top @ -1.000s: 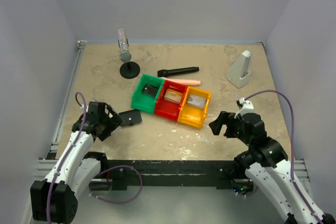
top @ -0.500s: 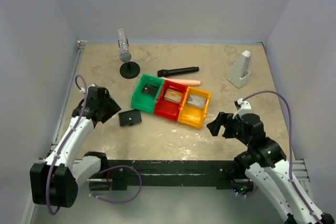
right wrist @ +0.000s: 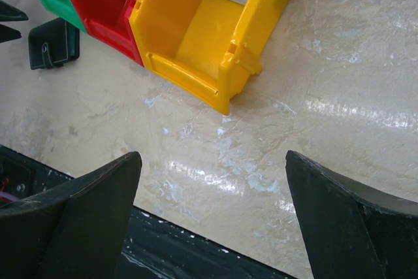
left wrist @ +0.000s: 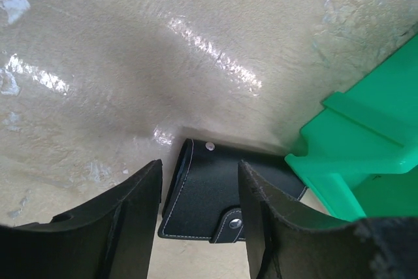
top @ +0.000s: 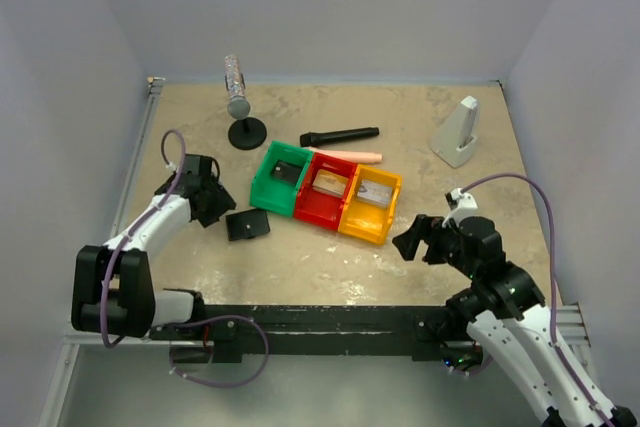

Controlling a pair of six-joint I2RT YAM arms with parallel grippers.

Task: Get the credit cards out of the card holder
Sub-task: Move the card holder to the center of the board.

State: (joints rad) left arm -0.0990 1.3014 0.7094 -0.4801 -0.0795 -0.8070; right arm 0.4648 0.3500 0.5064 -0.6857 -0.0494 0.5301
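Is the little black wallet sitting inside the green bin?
No, the card holder lies flat on the table just outside the green bin, near its front corner.

My top camera sits high above and behind both arms and looks down on the whole table [top: 450, 247]. My left wrist camera is low and very near. It looks past its own fingers [left wrist: 124, 220] at the card holder [left wrist: 209, 194] and a corner of the green bin [left wrist: 366, 155]. My right wrist camera sits higher and looks down at the yellow bin [right wrist: 196, 44]. Both wrist views share the card holder and green bin.
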